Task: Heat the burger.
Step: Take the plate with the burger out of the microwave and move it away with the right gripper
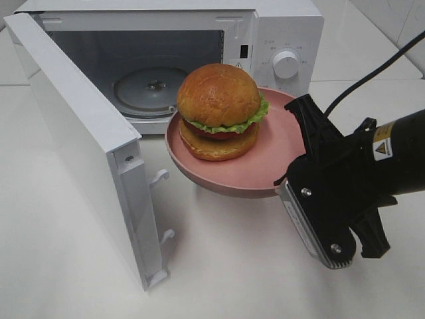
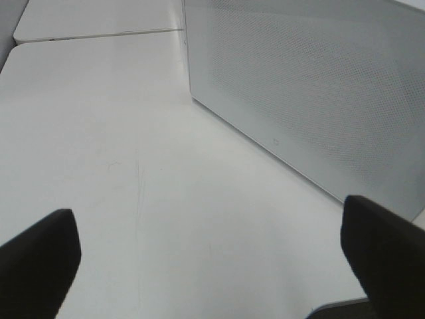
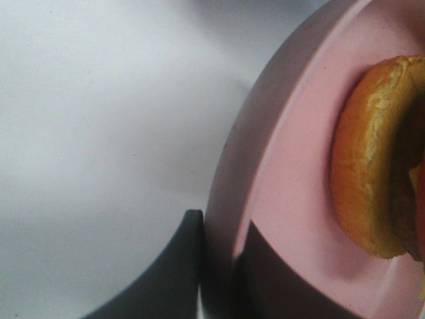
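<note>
The burger (image 1: 219, 109), with a golden bun, lettuce frill and red filling, sits on a round pink plate (image 1: 265, 163). My right gripper (image 1: 287, 181) is shut on the plate's near right rim and holds it off the table, just in front of the microwave's open cavity (image 1: 149, 90). In the right wrist view the fingers (image 3: 174, 266) clamp the plate (image 3: 292, 173) rim, with the burger (image 3: 368, 166) beyond. My left gripper (image 2: 209, 256) stands open over bare table, with nothing between its fingers. It does not show in the exterior high view.
The white microwave (image 1: 285, 40) stands at the back, its door (image 1: 73, 126) swung wide open toward the left front. A glass turntable lies inside. A dotted white microwave panel (image 2: 312, 86) fills the left wrist view's far side.
</note>
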Robot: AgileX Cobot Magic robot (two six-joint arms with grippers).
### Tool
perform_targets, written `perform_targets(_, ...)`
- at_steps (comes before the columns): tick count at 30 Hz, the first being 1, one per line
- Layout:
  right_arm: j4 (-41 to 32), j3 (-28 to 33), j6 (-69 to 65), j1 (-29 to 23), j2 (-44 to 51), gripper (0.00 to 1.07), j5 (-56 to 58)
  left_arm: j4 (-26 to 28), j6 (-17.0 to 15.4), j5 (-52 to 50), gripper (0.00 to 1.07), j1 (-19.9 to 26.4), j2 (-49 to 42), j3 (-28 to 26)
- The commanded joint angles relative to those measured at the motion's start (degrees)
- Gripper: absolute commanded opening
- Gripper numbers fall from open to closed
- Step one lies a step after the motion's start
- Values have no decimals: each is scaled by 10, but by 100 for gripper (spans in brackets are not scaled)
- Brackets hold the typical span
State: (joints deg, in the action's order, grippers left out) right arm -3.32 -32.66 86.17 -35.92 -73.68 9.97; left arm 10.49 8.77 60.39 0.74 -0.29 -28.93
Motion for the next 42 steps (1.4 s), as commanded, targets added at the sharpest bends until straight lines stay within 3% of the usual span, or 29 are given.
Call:
perform_targets(1,-3,10,-6,2,32,0,-30,1,-2,-7,100,2,-11,2)
perform_targets(22,18,90,-53,2,199,0,66,1,-2,-7,100,2,-11,2)
perform_targets(42,66,113,-116,2,313,0,173,1,-2,-7,100,2,-11,2)
